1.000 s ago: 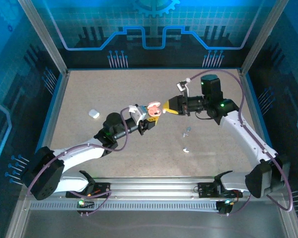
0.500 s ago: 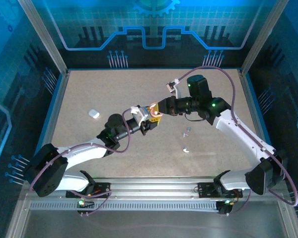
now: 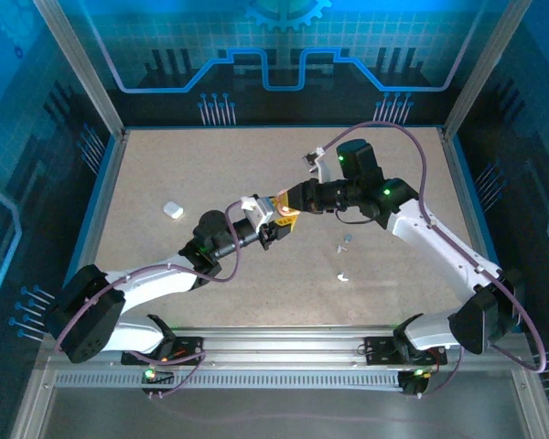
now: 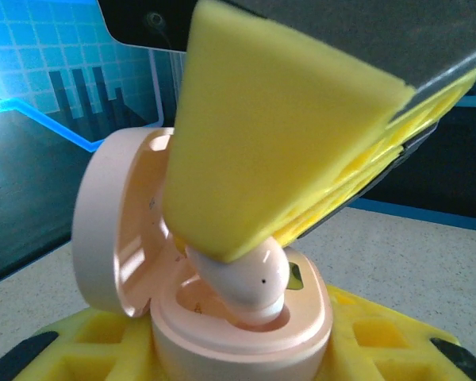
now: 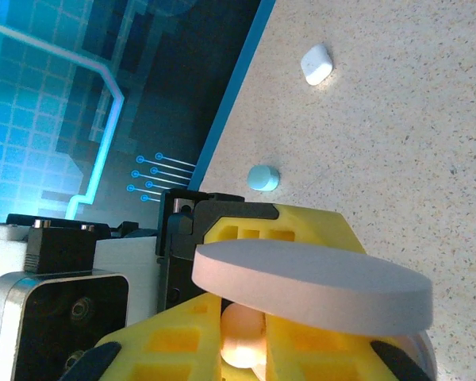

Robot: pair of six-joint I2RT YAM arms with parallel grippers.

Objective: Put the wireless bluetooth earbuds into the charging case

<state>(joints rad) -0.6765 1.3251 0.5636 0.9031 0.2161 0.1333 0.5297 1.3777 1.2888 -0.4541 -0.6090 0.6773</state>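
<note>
My left gripper (image 3: 273, 219) is shut on the base of an open pink charging case (image 4: 238, 329), whose lid (image 4: 103, 230) stands up on the left. My right gripper (image 3: 290, 205) comes in from above, shut on a pinkish earbud (image 4: 246, 278). The earbud's lower end sits in a well of the case. In the right wrist view the earbud (image 5: 242, 337) shows between my yellow fingers (image 5: 151, 341), under the lid's edge (image 5: 309, 286). At least three more tiny earbuds lie loose on the table, pale blue (image 3: 346, 240) and whitish (image 3: 342, 276).
A white case (image 3: 172, 209) lies on the table to the left, also seen from the right wrist (image 5: 316, 63). A pale blue case (image 5: 262, 178) lies nearer the left arm. Blue-lit walls and metal posts enclose the speckled table (image 3: 384, 274).
My right gripper has moved left and down to the case, bringing the pinkish earbud into it. The left arm has held the case almost still.
</note>
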